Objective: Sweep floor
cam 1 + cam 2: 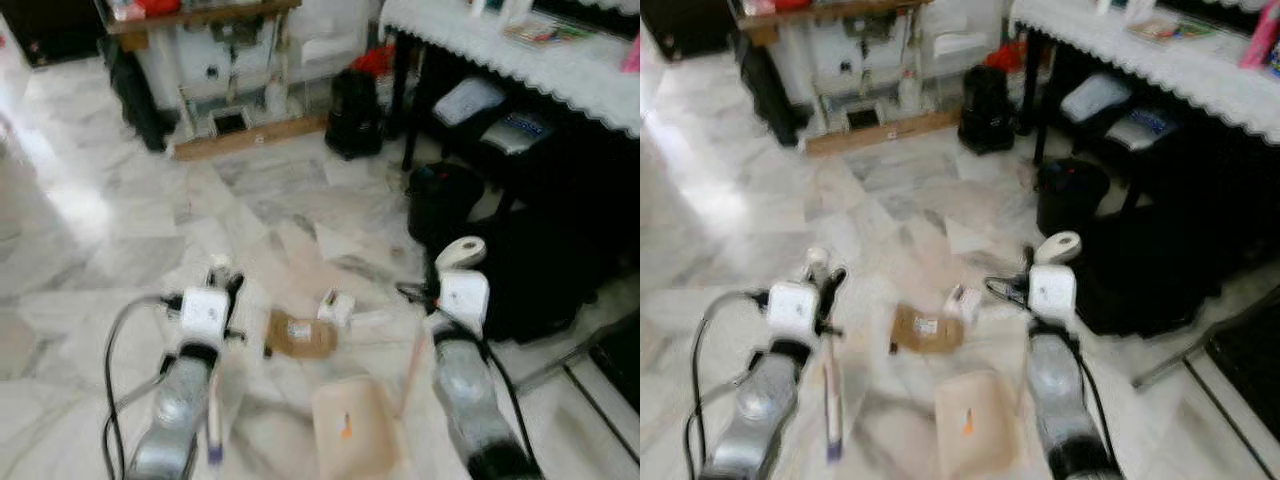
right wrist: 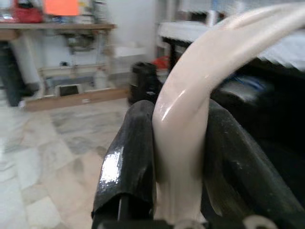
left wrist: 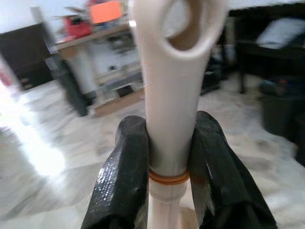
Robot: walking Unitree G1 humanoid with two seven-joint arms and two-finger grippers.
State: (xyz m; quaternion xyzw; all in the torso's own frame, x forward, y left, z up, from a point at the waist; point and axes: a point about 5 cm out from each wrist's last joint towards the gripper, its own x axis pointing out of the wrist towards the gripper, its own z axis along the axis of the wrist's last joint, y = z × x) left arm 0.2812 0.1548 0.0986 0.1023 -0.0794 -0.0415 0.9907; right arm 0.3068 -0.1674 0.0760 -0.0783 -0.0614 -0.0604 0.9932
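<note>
My left gripper (image 3: 169, 138) is shut on a cream broom handle (image 3: 171, 95) with a hanging hole at its end. In the eye views this gripper (image 1: 222, 275) sits low on the left, and the thin broom stick (image 1: 214, 420) runs down beside the arm. My right gripper (image 2: 178, 119) is shut on the curved cream handle (image 2: 190, 81) of a dustpan. The dustpan (image 1: 355, 430) rests on the marble floor between my arms, below the right gripper (image 1: 460, 255). Just beyond it lie a brown cardboard scrap (image 1: 300, 335) and a small white box (image 1: 335, 305).
A black bin (image 1: 440, 200) and a big black bag (image 1: 545, 270) stand to the right, under a table with a white lace cloth (image 1: 520, 50). Another black bag (image 1: 355, 110) and a low wooden shelf unit (image 1: 240, 135) are at the back. Open marble floor lies to the left.
</note>
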